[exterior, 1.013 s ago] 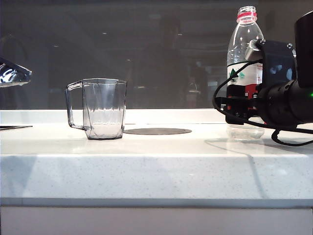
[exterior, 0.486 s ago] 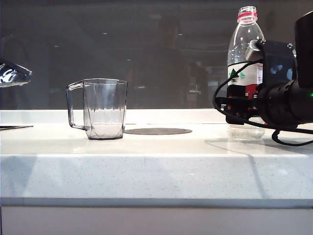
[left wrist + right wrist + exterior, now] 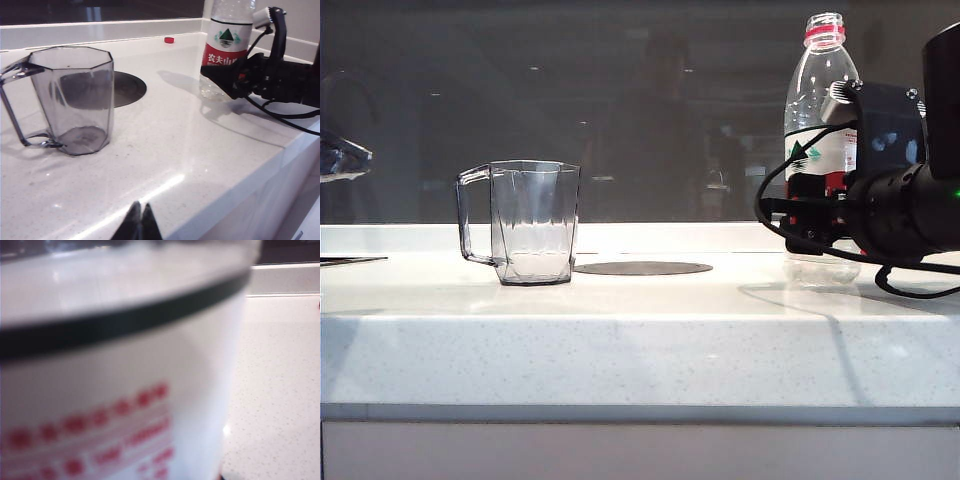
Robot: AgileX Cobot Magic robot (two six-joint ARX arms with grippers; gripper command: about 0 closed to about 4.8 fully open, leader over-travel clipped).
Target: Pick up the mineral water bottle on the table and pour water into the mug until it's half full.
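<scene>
right arm (image 3: 905, 205) — black, cylindrical | looped black cables | green light

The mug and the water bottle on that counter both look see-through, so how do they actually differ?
The mineral water bottle stands far taller than the mug. The bottle is colourless with a red neck ring and a red-and-white label; the mug is grey-tinted, faceted and plain. The mug has an angular handle; the bottle has none. The right gripper is around the bottle, while the mug stands alone, far from the left gripper. Both stand upright on the table.

A dark glass pane (image 3: 620, 110) is seen behind the desk's low back ledge (image 3: 650, 236), with dim reflections of ceiling lights and a figure held in it.
</scene>
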